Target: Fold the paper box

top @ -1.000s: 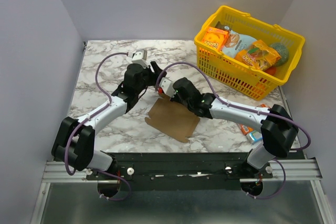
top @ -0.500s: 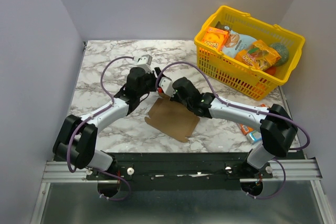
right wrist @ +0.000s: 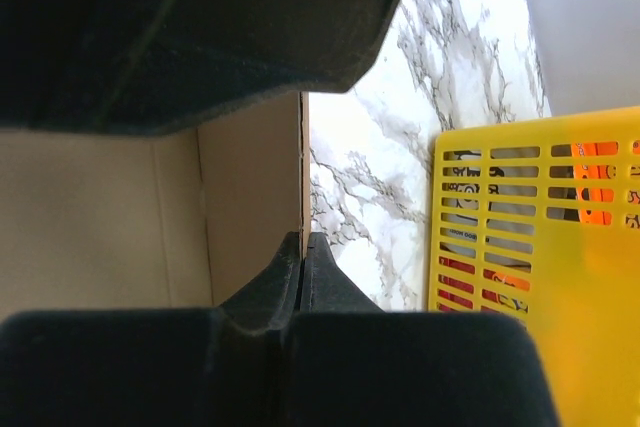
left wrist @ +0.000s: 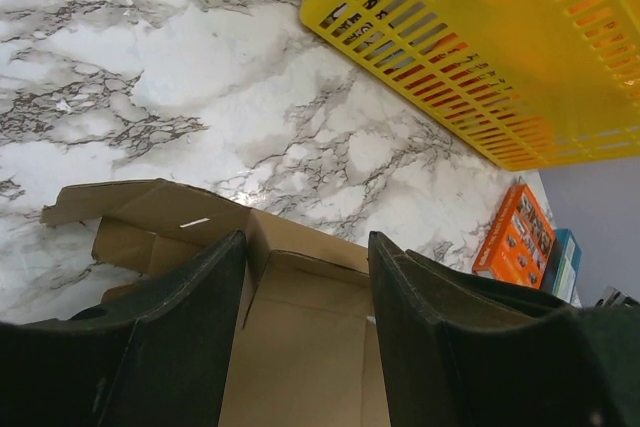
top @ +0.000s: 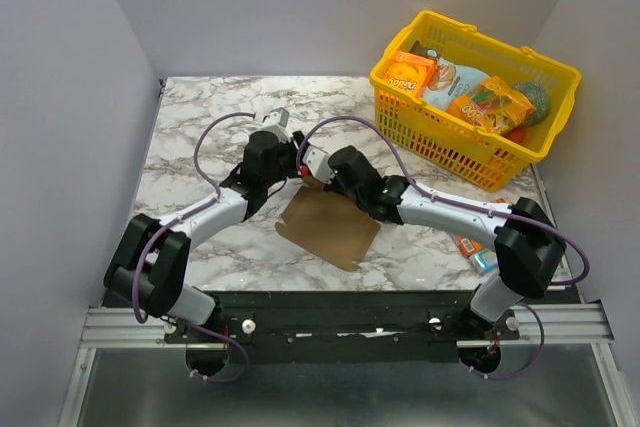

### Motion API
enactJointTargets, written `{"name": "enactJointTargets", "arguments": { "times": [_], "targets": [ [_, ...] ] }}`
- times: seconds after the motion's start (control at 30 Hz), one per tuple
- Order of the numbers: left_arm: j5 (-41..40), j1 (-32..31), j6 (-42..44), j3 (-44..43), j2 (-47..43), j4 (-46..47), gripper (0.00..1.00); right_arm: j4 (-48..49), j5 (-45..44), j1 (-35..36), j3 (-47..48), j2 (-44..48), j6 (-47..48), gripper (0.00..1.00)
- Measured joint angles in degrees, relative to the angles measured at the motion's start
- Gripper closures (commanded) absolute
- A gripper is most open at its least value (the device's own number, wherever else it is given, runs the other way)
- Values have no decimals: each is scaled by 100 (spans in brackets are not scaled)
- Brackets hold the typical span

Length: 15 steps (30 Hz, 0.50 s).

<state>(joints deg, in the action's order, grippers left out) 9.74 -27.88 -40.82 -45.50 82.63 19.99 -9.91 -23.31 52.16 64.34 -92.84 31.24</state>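
While both arms met at its far edge, the paper box [top: 330,225] lay mid-table on the marble table [top: 200,117].
Left gripper [left wrist: 305,257] hung fingers apart over the box's raised flaps, contact unclear. Right gripper [right wrist: 300,247], just beside it, was pinched closed on an upright flap edge. Yellow basket [top: 455,152] sat far right, well apart; orange snack box [left wrist: 520,237] lay near its front wall.

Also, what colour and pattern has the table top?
The table top is white marble with grey veins; the left wrist view shows it best.
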Motion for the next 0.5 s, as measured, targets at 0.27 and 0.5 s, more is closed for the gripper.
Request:
{"name": "enactJointTargets", "arguments": {
  "times": [0.27, 0.5],
  "targets": [
    [0, 2, -326, -199, 431, 81, 51, 4, 0, 0, 0, -2, -17, 99],
    [42, 31, -664, -190, 562, 310, 62, 9, -42, -2, 0, -15, -17, 87]
  ]
}}
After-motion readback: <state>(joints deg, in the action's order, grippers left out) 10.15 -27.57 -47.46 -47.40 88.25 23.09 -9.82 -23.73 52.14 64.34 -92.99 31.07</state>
